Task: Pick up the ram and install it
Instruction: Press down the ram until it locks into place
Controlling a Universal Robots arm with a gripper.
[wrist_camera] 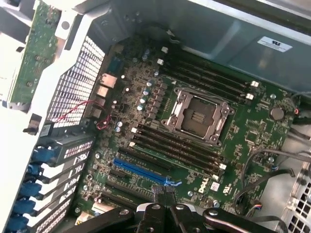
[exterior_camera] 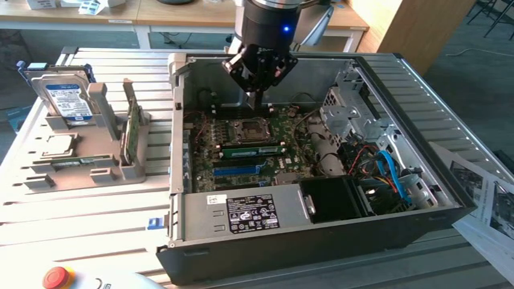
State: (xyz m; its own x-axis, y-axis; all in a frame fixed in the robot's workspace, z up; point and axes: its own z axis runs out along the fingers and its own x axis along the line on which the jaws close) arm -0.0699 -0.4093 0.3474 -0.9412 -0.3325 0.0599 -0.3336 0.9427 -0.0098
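Green and slim, the long circuit-board stick we take for the ram [exterior_camera: 253, 150] stands on edge in a slot of the green motherboard [exterior_camera: 241, 174], just in front of the square, open metal processor socket [exterior_camera: 247, 129]. Both sit inside the black, open-sided computer case [exterior_camera: 321, 241]. The ram is well apart from the grey plastic parts holder [exterior_camera: 80, 174] at the exterior view's left. We cannot tell whether the stick is fully home. If one end sits high, any push off its middle could tip it in the slot or strain the end latches. The bare socket is touchy too, and a slightly misplaced descent would put metal on its contacts. The black two-fingered gripper [exterior_camera: 255, 103] hangs from the upright arm above the board's middle, well forward of the case's rear wall. It points straight down, fingers pressed together with nothing between them, clear of the board.
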